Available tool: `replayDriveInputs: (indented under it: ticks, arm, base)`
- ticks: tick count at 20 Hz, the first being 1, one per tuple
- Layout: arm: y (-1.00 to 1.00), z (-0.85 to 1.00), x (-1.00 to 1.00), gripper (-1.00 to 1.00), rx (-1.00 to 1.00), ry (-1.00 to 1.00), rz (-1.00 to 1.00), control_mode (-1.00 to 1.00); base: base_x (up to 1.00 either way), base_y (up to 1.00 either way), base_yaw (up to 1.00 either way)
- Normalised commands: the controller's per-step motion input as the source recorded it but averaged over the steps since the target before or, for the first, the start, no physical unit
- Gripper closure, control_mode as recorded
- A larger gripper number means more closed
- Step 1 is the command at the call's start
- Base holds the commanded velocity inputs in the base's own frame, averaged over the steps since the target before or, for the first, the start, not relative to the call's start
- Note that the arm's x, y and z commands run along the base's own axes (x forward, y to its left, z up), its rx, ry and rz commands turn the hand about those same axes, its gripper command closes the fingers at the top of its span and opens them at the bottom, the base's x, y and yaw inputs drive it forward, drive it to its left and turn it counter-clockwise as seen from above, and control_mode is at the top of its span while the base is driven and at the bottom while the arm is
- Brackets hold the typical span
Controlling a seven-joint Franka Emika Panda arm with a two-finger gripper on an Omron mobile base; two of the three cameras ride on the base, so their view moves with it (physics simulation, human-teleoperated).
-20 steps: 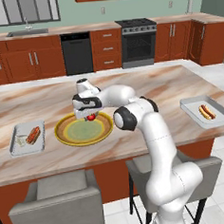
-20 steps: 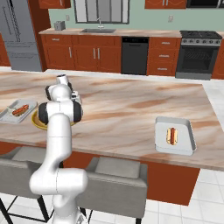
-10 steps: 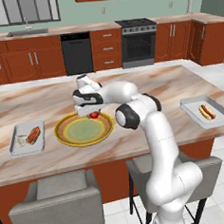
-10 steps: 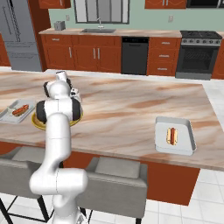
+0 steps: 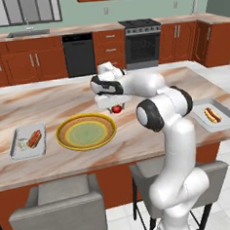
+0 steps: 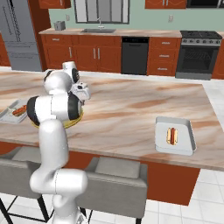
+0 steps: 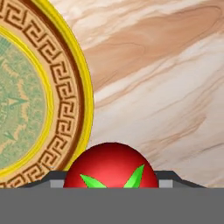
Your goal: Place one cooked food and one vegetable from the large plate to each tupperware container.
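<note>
Left base view: one wide round yellow-rimmed plate [image 5: 86, 132], two shallow pale grey trays, one red tomato.
The two-finger gripper [image 5: 116, 108] is clamped on the tomato [image 5: 117, 108] above the plate's far-right rim; left tray [image 5: 28, 143] and right tray [image 5: 214, 115] each hold one hotdog.

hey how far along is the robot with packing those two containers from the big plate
Mostly done: the left tray holds a hot dog beside a pale item, and the right tray holds a hot dog. In hand: the gripper holds a red tomato above the counter past the large plate. Left: put it in the right tray.
</note>
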Motion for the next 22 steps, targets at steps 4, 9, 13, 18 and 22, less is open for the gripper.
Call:
replayDriveInputs:
  ticks: [4, 9, 13, 18, 22]
  arm:
    - [-0.99, 0.59, -0.59, 1.0, -0.01, 0.04, -0.32, -1.0]
    - [-1.0, 0.19, -0.28, 1.0, -0.05, 0.01, -0.33, -1.0]
    - [-1.0, 0.09, 0.0, 1.0, -0.13, 0.01, -0.23, -1.0]
    - [-1.0, 0.0, 0.0, 1.0, -0.13, 0.0, -0.24, -1.0]
    - [-1.0, 0.0, 0.29, 1.0, -0.11, 0.07, -0.18, -1.0]
  base:
    - [0.0, 0.0, 0.0]
    - [0.0, 0.0, 0.0]
    - [0.0, 0.0, 0.0]
    - [0.0, 0.0, 0.0]
    - [0.0, 0.0, 0.0]
